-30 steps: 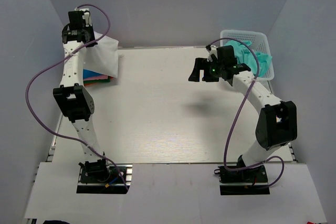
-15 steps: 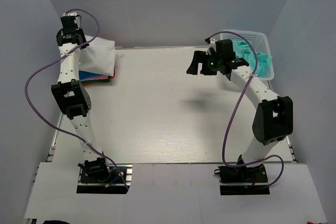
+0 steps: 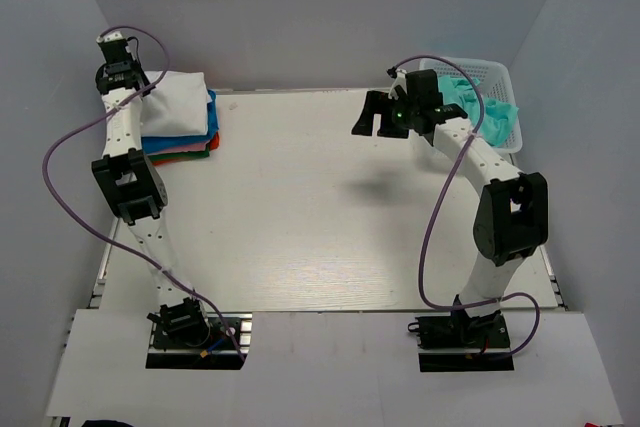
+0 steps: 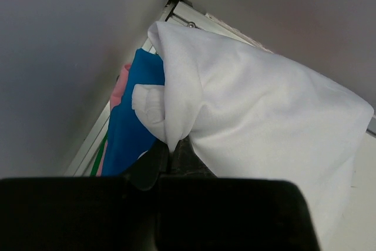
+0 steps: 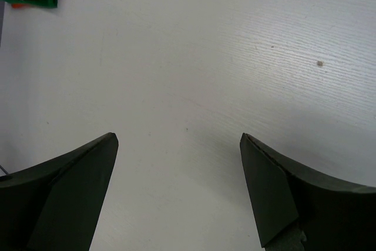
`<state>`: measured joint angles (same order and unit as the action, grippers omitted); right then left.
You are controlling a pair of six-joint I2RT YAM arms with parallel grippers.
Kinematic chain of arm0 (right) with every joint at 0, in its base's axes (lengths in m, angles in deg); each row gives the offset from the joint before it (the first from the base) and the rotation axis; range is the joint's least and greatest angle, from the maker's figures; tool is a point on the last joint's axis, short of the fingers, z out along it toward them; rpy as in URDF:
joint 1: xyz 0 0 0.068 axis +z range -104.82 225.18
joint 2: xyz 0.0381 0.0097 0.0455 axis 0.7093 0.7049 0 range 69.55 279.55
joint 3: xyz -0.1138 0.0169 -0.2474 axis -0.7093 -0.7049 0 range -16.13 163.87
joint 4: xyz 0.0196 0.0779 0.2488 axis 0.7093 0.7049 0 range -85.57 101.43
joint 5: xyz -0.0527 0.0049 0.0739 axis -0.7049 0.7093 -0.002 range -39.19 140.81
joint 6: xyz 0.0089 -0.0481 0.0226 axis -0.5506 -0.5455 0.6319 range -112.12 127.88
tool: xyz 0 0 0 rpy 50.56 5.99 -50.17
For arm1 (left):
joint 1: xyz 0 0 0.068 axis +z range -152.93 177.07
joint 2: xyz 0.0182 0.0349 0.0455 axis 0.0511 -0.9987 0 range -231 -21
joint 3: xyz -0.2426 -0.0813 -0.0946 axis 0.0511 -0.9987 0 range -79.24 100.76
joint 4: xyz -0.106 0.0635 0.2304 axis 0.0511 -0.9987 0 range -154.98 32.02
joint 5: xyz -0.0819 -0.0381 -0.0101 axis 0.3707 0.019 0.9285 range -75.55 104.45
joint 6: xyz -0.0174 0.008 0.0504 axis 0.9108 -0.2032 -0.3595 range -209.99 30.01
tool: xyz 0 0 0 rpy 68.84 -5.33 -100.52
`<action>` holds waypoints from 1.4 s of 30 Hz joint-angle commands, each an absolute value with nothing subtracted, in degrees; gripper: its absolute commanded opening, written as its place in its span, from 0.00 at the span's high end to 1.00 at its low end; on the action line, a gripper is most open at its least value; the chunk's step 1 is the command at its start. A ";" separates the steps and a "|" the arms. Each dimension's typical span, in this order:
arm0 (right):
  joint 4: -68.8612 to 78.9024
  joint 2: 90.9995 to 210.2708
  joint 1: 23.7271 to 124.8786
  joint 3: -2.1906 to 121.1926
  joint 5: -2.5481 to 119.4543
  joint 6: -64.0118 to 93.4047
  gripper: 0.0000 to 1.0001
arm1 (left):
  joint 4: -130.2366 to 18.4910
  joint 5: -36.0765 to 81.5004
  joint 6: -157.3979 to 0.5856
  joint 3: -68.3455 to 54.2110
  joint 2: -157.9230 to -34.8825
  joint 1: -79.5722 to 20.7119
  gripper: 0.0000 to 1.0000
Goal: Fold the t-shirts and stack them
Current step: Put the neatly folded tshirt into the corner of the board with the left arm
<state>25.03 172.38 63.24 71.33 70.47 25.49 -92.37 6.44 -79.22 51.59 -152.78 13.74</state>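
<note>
White t-shirt (image 3: 180, 102) pinched in left end effector (image 4: 170, 158) atop stack (image 3: 200, 137), far-left table (image 3: 300, 217) corner: lower flat, align edges, release. Right end effector (image 5: 177, 139) wide, empty.

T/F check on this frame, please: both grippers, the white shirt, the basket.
1. The left gripper is shut on the white t-shirt. True.
2. The white basket is empty. False: a teal t-shirt lies in it.
3. The right gripper holds the teal t-shirt. False: it is open and empty, over the table.
4. A bright blue t-shirt sits directly under the white t-shirt. True.
</note>
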 commanded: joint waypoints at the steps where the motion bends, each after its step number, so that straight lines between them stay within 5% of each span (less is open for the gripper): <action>1: 24.55 173.35 63.37 75.09 71.03 25.90 0.10 | -88.30 8.20 -77.51 53.83 -152.31 14.38 1.00; 3: 24.73 173.88 63.37 75.89 71.11 25.81 0.10 | -88.30 8.83 -77.51 53.83 -152.91 14.38 0.96; 6: 25.43 174.49 63.28 76.77 71.12 25.99 0.10 | -89.35 7.96 -77.51 53.31 -152.92 14.38 0.67; 7: 25.52 174.50 63.37 76.85 71.03 25.99 0.10 | -90.66 6.99 -77.51 53.30 -152.22 14.38 0.54; 8: 25.61 174.67 63.37 77.12 71.11 26.07 0.10 | -90.67 6.20 -76.98 52.52 -151.61 14.38 0.04; 9: 25.95 174.58 63.37 77.21 70.94 25.99 0.10 | -90.67 4.71 -76.98 51.03 -150.82 14.38 0.00; 22: 22.45 167.13 63.28 70.88 66.12 26.43 0.10 | -93.30 18.74 -72.06 39.60 -133.24 12.63 0.00; 27: 20.16 163.86 63.02 64.65 64.79 25.20 0.10 | -86.31 26.65 -63.19 17.32 -120.61 9.65 0.00; 34: 14.72 158.77 63.10 56.30 62.59 27.39 0.10 | -67.66 33.60 -56.33 -10.22 -107.49 -9.66 0.00; 42: 11.46 155.34 63.28 52.69 62.06 30.12 0.10 | -70.46 29.84 -61.50 -5.50 -113.28 -19.27 0.00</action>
